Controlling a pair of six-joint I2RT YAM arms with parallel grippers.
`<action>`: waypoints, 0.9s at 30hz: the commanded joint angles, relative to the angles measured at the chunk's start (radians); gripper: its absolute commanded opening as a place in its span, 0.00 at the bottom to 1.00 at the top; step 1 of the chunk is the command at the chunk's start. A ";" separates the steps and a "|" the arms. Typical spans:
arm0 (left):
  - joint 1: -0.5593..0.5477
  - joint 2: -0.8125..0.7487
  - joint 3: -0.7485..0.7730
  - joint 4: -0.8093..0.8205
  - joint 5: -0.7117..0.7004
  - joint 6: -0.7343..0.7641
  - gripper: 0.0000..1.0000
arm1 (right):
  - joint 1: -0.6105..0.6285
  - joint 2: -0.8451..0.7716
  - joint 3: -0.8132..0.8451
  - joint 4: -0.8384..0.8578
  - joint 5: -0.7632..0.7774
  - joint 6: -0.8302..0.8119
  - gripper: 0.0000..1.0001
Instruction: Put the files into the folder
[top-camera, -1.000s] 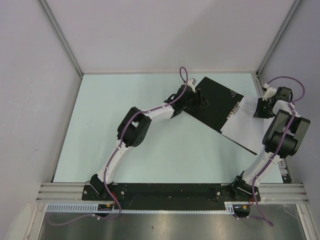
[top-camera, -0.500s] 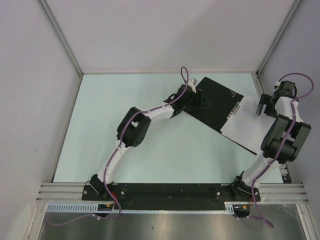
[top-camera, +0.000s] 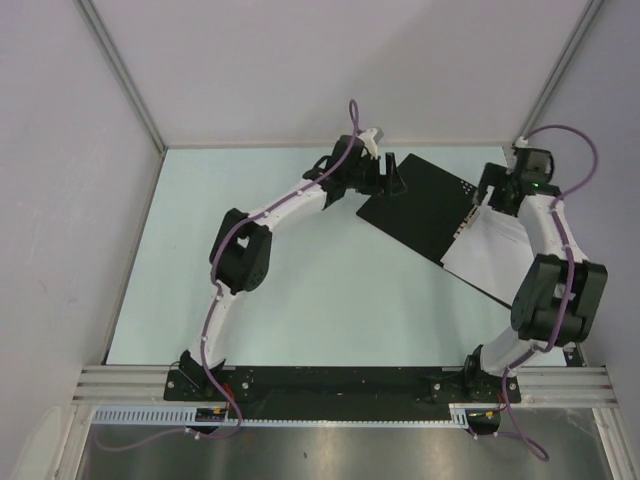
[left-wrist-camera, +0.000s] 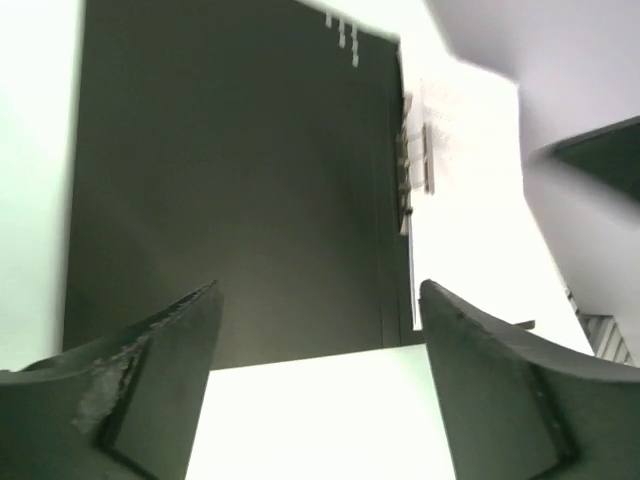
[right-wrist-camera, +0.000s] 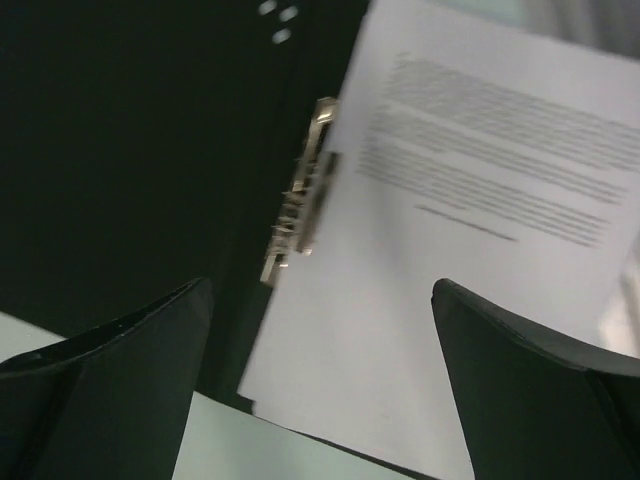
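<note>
Right wrist view: the top sheet of the files (right-wrist-camera: 470, 250) carries dense black lines, too blurred to read, beside a metal clip (right-wrist-camera: 300, 195) at the spine of the open folder (right-wrist-camera: 130, 150). Top external view shows no print. The files lie on the folder's right half, at the far right of the table (top-camera: 300, 270). Both the left gripper (top-camera: 393, 178) and the right gripper (top-camera: 487, 190) are spread wide and hold nothing. Both have shifted toward the far wall since a second ago.

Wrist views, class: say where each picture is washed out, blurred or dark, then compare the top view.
Left wrist: files beside the black folder blown out to white, left fingers soft. Right wrist: printed text smeared, right fingers dark silhouettes. Top external: evenly lit, sharp.
</note>
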 joint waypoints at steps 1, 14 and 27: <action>0.017 -0.063 -0.006 0.057 0.141 -0.013 0.79 | 0.077 0.135 -0.018 0.137 -0.160 0.104 0.91; -0.124 0.078 0.020 0.315 0.161 -0.151 0.65 | -0.024 0.301 -0.015 0.279 -0.256 0.270 0.54; -0.127 0.130 -0.005 0.346 0.186 -0.212 0.62 | -0.124 0.449 0.023 0.602 -0.521 0.368 0.67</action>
